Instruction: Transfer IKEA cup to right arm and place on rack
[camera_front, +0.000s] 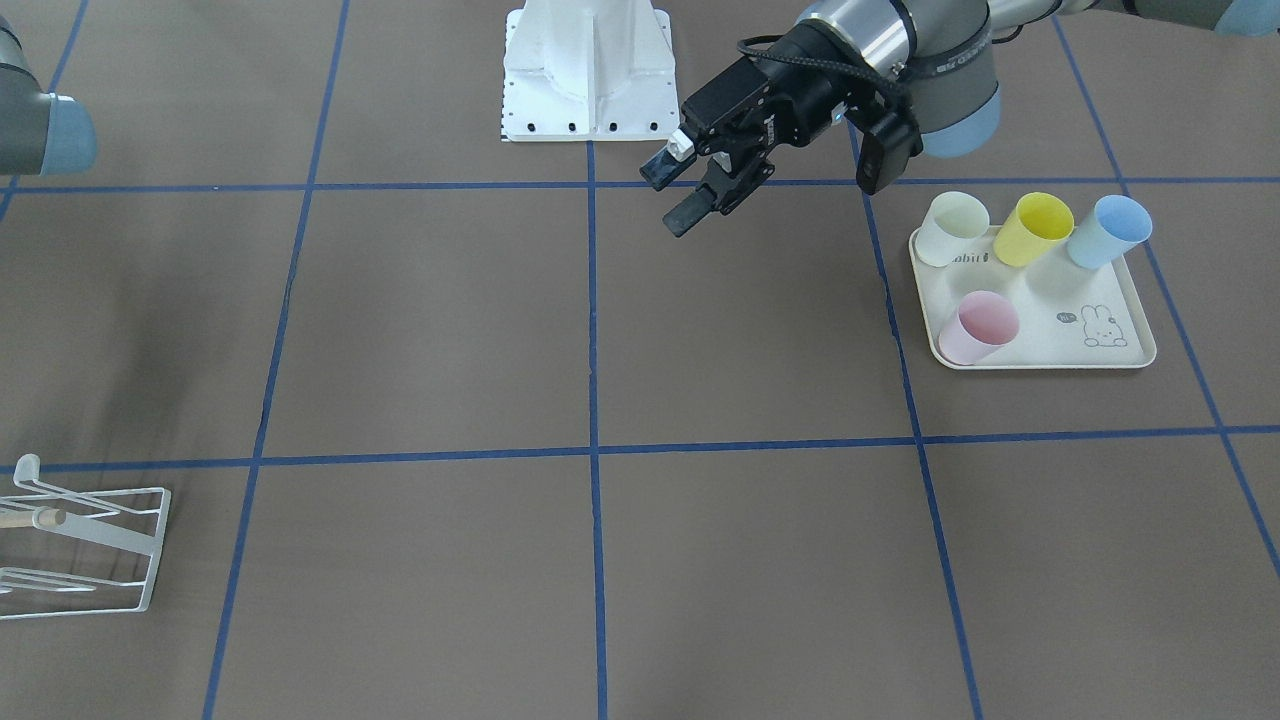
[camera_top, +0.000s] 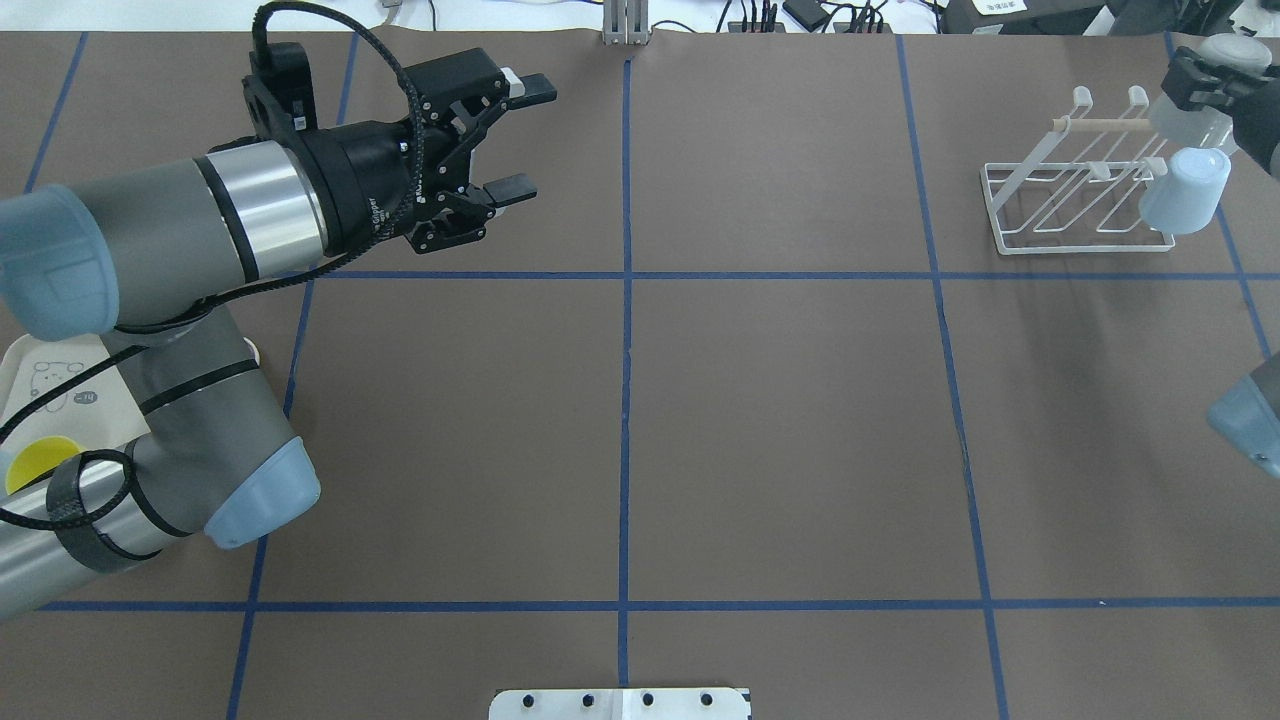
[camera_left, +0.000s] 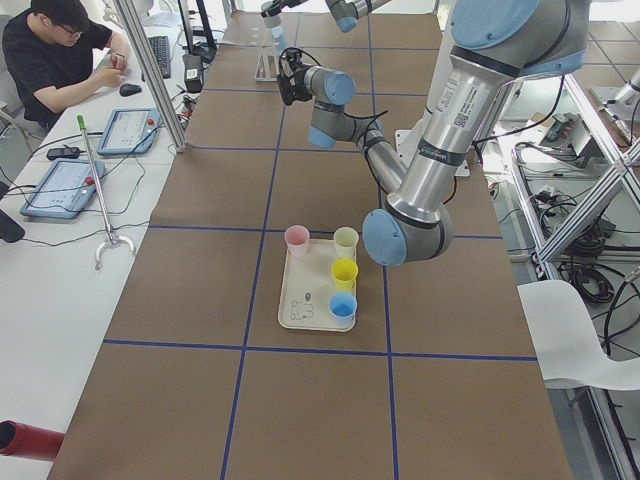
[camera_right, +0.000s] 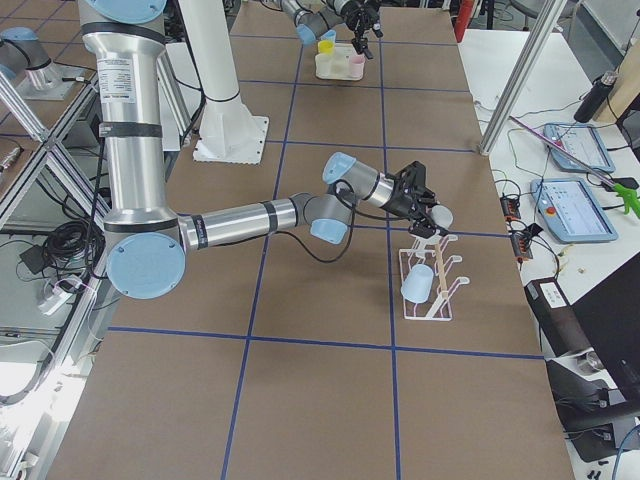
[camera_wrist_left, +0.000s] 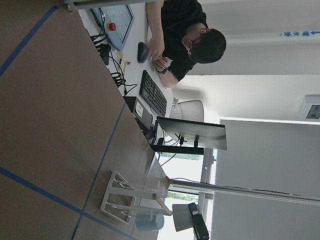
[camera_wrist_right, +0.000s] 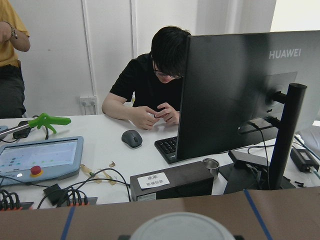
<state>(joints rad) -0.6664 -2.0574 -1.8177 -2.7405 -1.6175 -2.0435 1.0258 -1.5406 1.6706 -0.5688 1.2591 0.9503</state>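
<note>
Two cups at the rack (camera_top: 1085, 248) right now. One cup (camera_top: 1195, 118), pale and see-through, is clamped in the right gripper (camera_top: 1205, 85), up at the rod end of the rack, just over the prongs. The right side view shows the black fingers closed around it, with the cup not touching the wire. The right wrist camera catches only its round rim at the bottom edge of the picture. Just below it, a second cup (camera_top: 1185, 190), pale blue, hangs mouth-down on the rack at the same end, close under the held one.

Well away from the rack, across the table (camera_top: 780, 420), the left gripper (camera_top: 527, 138) hangs above the brown surface. Its jaws are spread wide and nothing is between them.

Farther still from the rack, on the far side of that gripper, sits the tray (camera_front: 1120, 355). It carries four cups: white (camera_front: 952, 228), yellow (camera_front: 1035, 228) and blue (camera_front: 1108, 230) in a row, with pink (camera_front: 978, 326) alone in front. All four stand mouth-up inside the tray's rim.
</note>
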